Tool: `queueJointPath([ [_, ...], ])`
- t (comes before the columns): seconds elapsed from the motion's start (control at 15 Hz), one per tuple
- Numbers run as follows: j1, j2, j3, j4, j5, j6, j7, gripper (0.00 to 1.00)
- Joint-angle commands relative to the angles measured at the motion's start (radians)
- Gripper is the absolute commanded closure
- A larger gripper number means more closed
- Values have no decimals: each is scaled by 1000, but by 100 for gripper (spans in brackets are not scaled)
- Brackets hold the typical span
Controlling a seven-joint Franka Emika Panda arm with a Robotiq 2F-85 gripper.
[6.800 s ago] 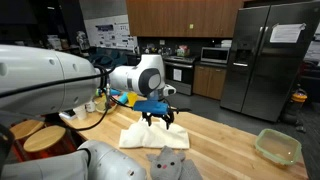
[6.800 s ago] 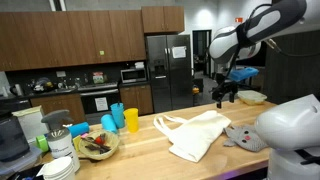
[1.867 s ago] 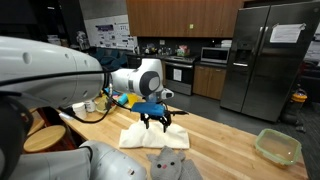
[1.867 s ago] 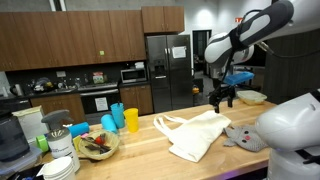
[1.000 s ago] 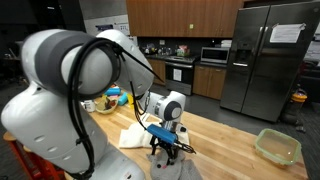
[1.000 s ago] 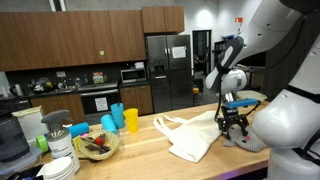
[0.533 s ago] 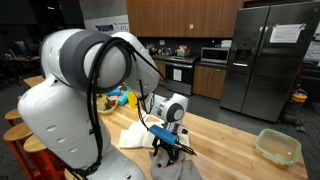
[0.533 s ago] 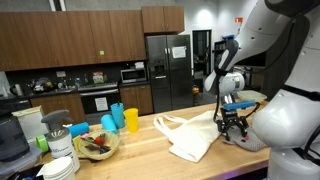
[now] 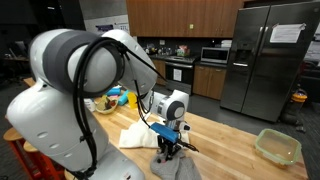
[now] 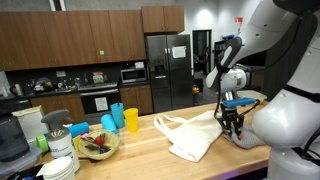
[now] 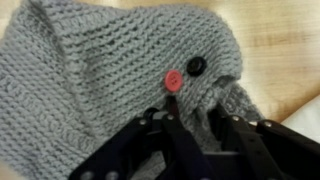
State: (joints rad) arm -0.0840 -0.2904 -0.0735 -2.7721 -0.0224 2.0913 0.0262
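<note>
Grey knitted piece (image 11: 105, 70), with a red button (image 11: 173, 80) and a black button (image 11: 196, 66), lies on the wooden counter (image 9: 235, 148) just beside the cream cloth (image 9: 135, 137), on the side nearer the robot's base in both exterior views. The gripper (image 11: 197, 108) is down on it, its jaws drawn nearly together with a fold of knit between them, not yet pinched. By my reading the grasp is still being made; no lift yet, since the knit rests flat beside the cloth
</note>
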Motion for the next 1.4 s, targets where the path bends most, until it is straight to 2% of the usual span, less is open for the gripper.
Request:
queueJointPath([
  [0.0,-13,-43,-14,-6,5,67,-19,100],
  [0.07,-14,-87,-21,-34,11,85,-29,100],
  [0.27,-20,-150,-39,-23,19,91,-54,100],
  [0.73,-40,-321,-100,-11,28,17,-137,99],
  [1.0,-50,-365,-154,-6,48,-3,-193,99],
  [1.33,-75,-343,-243,25,69,3,-298,99],
])
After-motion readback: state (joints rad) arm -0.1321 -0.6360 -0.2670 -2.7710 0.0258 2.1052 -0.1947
